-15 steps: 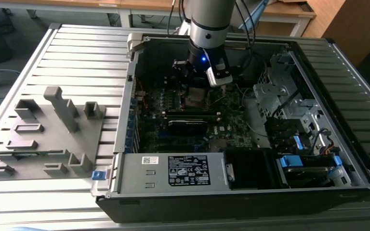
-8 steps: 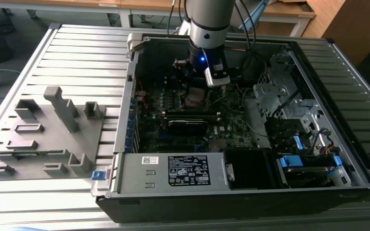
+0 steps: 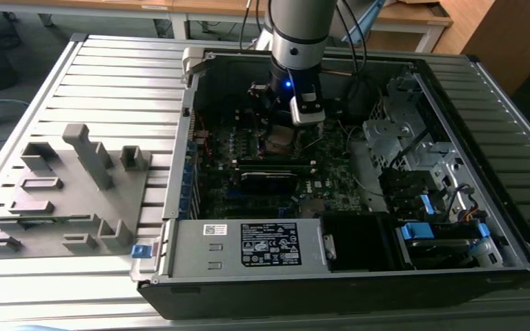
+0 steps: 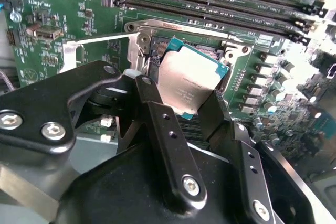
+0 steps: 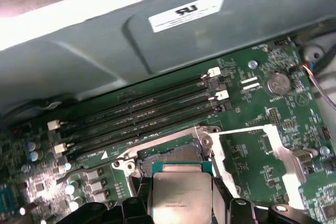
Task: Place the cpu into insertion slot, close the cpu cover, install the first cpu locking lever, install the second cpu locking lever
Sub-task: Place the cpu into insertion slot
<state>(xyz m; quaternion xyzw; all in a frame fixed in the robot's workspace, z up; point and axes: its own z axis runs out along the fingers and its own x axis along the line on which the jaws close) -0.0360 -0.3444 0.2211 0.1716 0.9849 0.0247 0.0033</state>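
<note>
My gripper (image 4: 181, 100) is shut on the cpu (image 4: 189, 80), a flat square chip with a silver-grey top and a teal edge, clamped between the two black fingers (image 4: 157, 124). The cpu (image 5: 181, 195) hangs just over the insertion slot (image 5: 173, 157), a dark square socket with a shiny metal rim (image 4: 157, 27) on the green motherboard. It looks slightly turned relative to the socket, and I cannot tell whether it touches. The cpu cover (image 5: 283, 156), a thin silver frame, lies flipped open beside the socket. In the exterior view the gripper (image 3: 283, 138) reaches down inside the open computer case.
Long black memory slots (image 5: 142, 114) run close along one side of the socket. A power supply (image 3: 246, 245), drive bays (image 3: 403, 138) and cables crowd the case (image 3: 187, 138). A grey fixture block (image 3: 72, 193) stands on the slatted table at the exterior view's left.
</note>
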